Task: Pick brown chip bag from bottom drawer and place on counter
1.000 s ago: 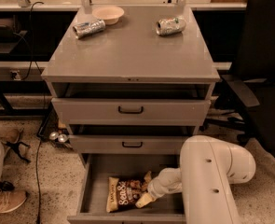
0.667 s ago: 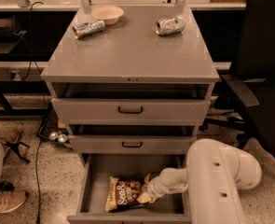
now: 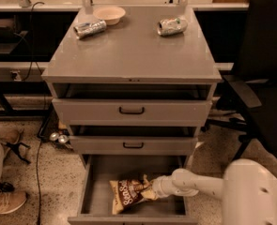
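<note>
The hand (image 3: 153, 190) is reaching low inside the bottom drawer (image 3: 98, 182), at the end of the pale arm (image 3: 199, 184) that is coming in from the drawer's open side. It is meeting the near edge of the brown chip bag (image 3: 128, 193), which is bunched up between the hand's fingers and tilted off the drawer floor. How far the hand is open, I cannot tell, since hand and bag edge are running together here.

The bag is looking light, soft and crinkly, so it is likely to be giving and sliding under pressure rather than resisting. The crimped edge nearest the hand is seeming the safest hold. Squeezing the puffed middle is risking crushed chips or a slipping film.

The desk (image 3: 133, 50), where the bag is meant to go, is sitting well above the hand, over two shallower drawers. It is carrying two crushed cans (image 3: 90, 28) and a bowl (image 3: 109, 14) along its far side.
</note>
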Available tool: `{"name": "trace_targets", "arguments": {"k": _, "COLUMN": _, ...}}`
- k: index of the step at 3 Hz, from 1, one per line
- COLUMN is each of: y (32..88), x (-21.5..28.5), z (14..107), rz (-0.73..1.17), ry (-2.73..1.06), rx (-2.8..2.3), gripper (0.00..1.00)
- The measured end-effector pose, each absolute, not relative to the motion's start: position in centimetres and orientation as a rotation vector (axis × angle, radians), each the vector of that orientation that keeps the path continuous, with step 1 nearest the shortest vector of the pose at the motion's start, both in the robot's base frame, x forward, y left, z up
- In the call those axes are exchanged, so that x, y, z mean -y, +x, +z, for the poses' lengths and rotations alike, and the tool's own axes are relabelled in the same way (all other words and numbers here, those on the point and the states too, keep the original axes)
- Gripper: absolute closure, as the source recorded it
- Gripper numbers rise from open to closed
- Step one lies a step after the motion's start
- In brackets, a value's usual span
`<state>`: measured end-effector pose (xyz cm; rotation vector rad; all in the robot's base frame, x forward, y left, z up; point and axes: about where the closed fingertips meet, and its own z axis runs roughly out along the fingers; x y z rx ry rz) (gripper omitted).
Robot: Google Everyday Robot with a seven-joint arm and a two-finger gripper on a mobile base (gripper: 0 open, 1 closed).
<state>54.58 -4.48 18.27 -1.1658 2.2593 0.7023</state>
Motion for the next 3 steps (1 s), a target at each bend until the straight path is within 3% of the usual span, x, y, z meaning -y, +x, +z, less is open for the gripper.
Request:
{"name": "trace_targets", "arguments": {"k": 1, "y": 54.4, "x": 4.2, "z": 25.0, "rz": 0.856, "ry": -1.122, "rx": -2.043, "gripper": 1.00}}
{"name": "trace_targets", "arguments": {"k": 2, "y": 53.2, "x": 7.1, "z": 32.6, "rz": 0.926, "ry": -1.088, "rx": -1.849, "gripper": 1.00}}
{"name": "trace_targets", "arguments": {"k": 3, "y": 50.3, "x": 10.4, "z": 33.5, "rz": 0.966, "ry": -1.061, "rx": -1.827, "gripper": 1.00}}
